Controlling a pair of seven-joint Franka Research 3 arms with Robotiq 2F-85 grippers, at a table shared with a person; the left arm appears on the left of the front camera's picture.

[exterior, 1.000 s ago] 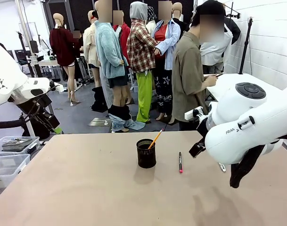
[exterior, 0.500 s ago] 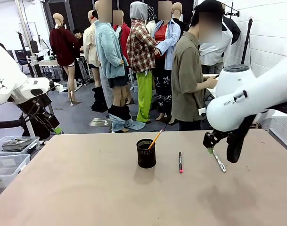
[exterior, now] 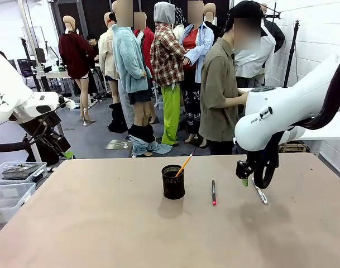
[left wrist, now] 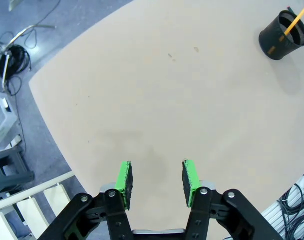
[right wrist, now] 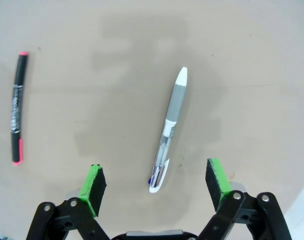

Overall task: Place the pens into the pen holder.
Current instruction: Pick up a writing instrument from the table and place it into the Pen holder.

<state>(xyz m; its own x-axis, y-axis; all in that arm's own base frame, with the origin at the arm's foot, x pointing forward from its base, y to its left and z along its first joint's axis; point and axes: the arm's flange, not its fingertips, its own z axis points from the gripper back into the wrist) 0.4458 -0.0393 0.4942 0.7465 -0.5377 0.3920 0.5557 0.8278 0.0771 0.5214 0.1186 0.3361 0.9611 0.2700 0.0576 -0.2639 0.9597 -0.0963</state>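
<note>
**Right gripper poised wide over a clear-and-grey pen**

In my right wrist view, my right gripper (right wrist: 154, 172) is spread wide and empty, its green pads at the lower left and lower right of the frame. The clear-and-grey pen (right wrist: 169, 125) lies flat on the table (right wrist: 251, 60), running from bottom centre up towards the middle, with its lower end between my pads. A dark pen with pink-red ends (right wrist: 15, 115) lies at the left edge, well apart.

In the front view, the black mesh pen holder (exterior: 173, 182) stands at centre frame with a yellow pencil (exterior: 185, 164) leaning in it. The dark pen sits just right of it, and the clear pen lies further right, beneath my gripper.

My left gripper (left wrist: 155, 177) is partly spread, holding nothing, above bare table at the bottom of its view.

I judge the pen light, stiff and smooth-sided, so it is likely to roll or pivot if pinched off-centre. I would take it across the barrel near mid-length, where the grey grip meets the clear body, with pads square to it.
</note>
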